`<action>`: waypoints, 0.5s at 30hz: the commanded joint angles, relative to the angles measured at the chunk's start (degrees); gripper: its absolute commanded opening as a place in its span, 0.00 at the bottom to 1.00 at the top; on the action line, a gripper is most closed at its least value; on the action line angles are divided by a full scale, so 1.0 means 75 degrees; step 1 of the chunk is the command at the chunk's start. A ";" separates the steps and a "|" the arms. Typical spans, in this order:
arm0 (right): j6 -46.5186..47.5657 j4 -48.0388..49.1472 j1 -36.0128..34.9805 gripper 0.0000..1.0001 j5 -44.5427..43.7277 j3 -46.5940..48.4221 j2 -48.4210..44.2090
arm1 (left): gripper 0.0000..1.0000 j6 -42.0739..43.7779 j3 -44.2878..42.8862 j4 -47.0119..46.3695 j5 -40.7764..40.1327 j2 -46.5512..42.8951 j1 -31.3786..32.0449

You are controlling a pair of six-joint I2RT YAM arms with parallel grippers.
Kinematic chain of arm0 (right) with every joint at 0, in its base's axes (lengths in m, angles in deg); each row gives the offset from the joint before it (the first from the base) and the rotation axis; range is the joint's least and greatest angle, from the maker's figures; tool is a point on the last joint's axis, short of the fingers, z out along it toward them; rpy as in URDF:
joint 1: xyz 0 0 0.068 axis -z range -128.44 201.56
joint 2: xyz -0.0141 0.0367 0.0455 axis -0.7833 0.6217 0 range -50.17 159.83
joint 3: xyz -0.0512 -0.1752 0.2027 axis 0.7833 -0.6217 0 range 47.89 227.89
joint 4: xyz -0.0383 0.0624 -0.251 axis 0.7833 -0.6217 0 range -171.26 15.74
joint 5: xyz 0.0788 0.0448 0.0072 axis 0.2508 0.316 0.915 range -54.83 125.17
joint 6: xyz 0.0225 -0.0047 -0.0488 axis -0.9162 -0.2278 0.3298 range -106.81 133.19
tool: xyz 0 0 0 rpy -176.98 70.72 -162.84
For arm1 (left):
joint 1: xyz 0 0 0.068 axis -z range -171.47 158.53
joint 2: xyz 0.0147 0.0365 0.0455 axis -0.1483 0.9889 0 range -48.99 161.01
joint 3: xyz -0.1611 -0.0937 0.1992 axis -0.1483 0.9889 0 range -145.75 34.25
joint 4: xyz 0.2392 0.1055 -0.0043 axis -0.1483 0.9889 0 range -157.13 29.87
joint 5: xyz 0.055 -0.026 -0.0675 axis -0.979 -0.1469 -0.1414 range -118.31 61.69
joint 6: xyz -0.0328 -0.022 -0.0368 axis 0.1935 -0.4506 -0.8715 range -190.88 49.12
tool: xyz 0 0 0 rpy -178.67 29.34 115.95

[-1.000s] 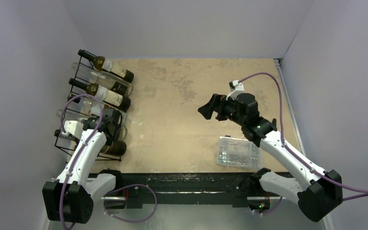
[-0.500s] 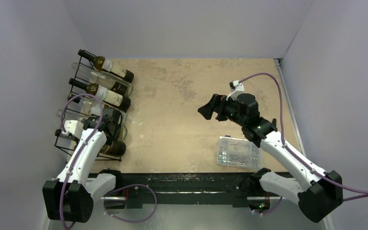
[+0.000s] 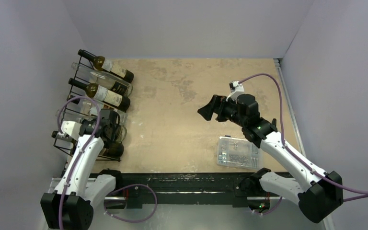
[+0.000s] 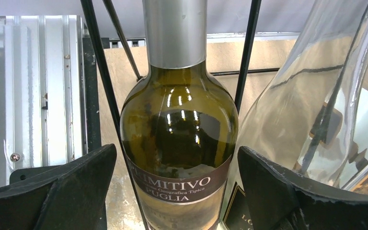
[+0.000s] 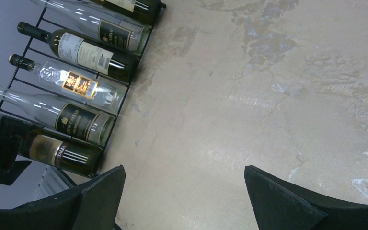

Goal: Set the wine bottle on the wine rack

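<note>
Parted left gripper (image 4: 176, 152) flanking "PRIMITIVO PUGLIA" wine bottle (image 4: 177, 108) in wine rack (image 4: 101, 72), lower label cut off; right gripper (image 5: 184, 170) parted too.

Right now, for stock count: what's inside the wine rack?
Six bottles in the wine rack: three dark, three clear. The left gripper hides part of the nearest, a Primitivo.

Bottles (image 3: 106, 93) crowd the wine rack (image 3: 79, 72) at left; the table's (image 3: 172, 110) middle lies open; a clear box (image 3: 238, 152) occupies near right.
</note>
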 commanded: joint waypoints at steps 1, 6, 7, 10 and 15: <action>-0.0018 0.0065 0.0034 0.99 0.0049 0.0078 -0.0180 | 1.00 0.0744 -0.0002 -0.0098 0.0122 -0.0551 -0.0068; 0.0217 -0.0235 0.0037 0.99 -0.0161 0.0411 -0.0174 | 1.00 0.1823 -0.0186 -0.0542 0.0831 -0.1263 -0.0069; 0.0282 -0.0311 0.0043 0.99 -0.0202 0.0498 -0.0163 | 1.00 0.1920 -0.0237 -0.0571 0.1003 -0.1390 -0.0066; 0.0431 -0.0531 0.0049 0.99 -0.0336 0.0727 -0.0168 | 1.00 0.2144 -0.0368 -0.0615 0.1468 -0.1751 -0.0068; 0.0720 -0.0999 0.0048 0.99 -0.0625 0.1204 -0.0240 | 1.00 0.2583 -0.0814 -0.0635 0.2024 -0.2218 -0.0068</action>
